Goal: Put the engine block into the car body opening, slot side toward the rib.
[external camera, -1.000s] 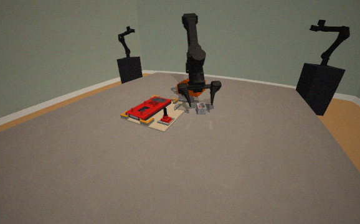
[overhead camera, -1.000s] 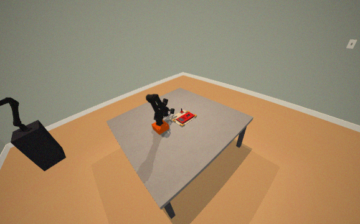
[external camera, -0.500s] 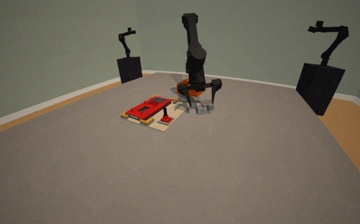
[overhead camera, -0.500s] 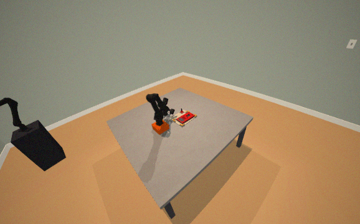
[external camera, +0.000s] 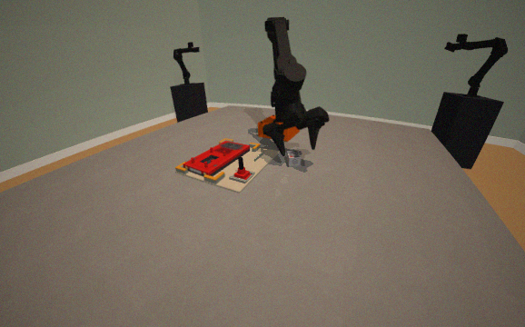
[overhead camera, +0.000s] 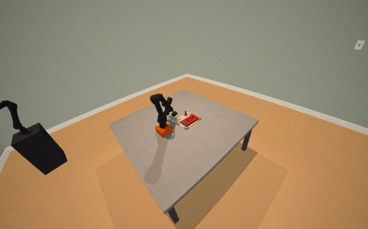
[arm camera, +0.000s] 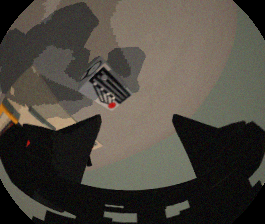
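Fingers of the gripper [overhead camera: 172, 115] [external camera: 299, 152] [arm camera: 137, 118] stood spread nearly as wide as they go, pointing down, with nothing between them. The engine block [external camera: 294, 157] [arm camera: 105, 84], grey with a red spot, sat on the table [overhead camera: 184, 152] [external camera: 262, 236] [arm camera: 183, 65] near the fingertips, well apart from the opening [external camera: 210, 159] in the red car body [overhead camera: 190, 119] [external camera: 217, 157]. That body lay on a pale board [overhead camera: 188, 129] [external camera: 237, 185] [arm camera: 58, 121] between yellow corner pieces, beside a small red stand with a black post [external camera: 241, 172]. From above, the block was hard to make out (the arm [overhead camera: 157, 100] [external camera: 285, 59] crowded that spot). In the wrist view, the left-hand finger covered part of the board, and most of the car body could not be seen.
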